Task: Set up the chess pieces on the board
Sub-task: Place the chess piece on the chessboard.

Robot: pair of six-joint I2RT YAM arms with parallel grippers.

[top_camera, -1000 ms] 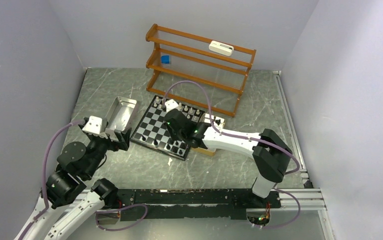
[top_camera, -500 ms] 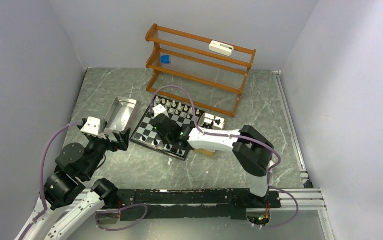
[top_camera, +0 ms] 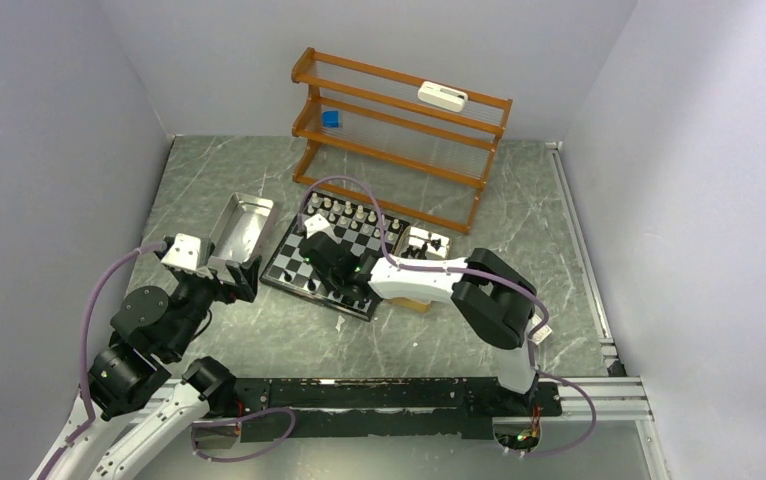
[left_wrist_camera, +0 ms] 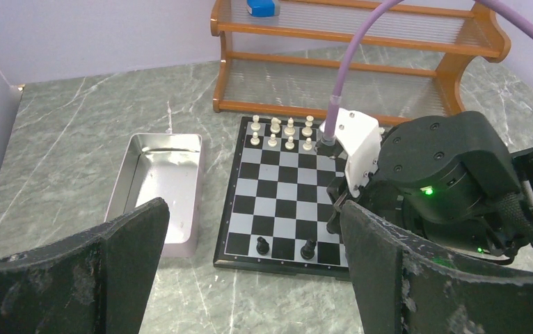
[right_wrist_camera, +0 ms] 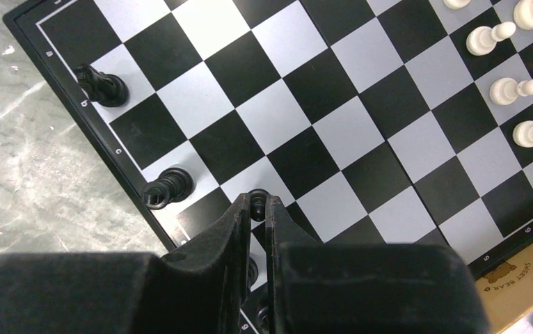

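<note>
The board [top_camera: 294, 255] lies mid-table, its checks plain in the left wrist view [left_wrist_camera: 284, 202] and the right wrist view [right_wrist_camera: 319, 104]. White chess pieces [top_camera: 349, 212] [left_wrist_camera: 281, 132] [right_wrist_camera: 521, 90] stand along its far edge. A few black ones [left_wrist_camera: 263, 245] [right_wrist_camera: 104, 87] stand on the near row. My right gripper [top_camera: 321, 272] [right_wrist_camera: 258, 202] hovers low over the near rows, shut on a small black piece [right_wrist_camera: 257, 197] pinched at its fingertips. My left gripper [top_camera: 221, 272] [left_wrist_camera: 253, 223] hangs open left of the board, holding nothing.
A shiny metal tray [top_camera: 241, 225] [left_wrist_camera: 159, 181] lies just left of the board. A wooden rack [top_camera: 399, 130] [left_wrist_camera: 361, 62] stands behind it. A tan box [top_camera: 414, 303] [right_wrist_camera: 521, 278] sits against the board's right side, with a small holder of pieces [top_camera: 424, 241] beyond.
My right arm has come down over the board, lowering the black piece toward the near squares. The left arm has stayed put.
</note>
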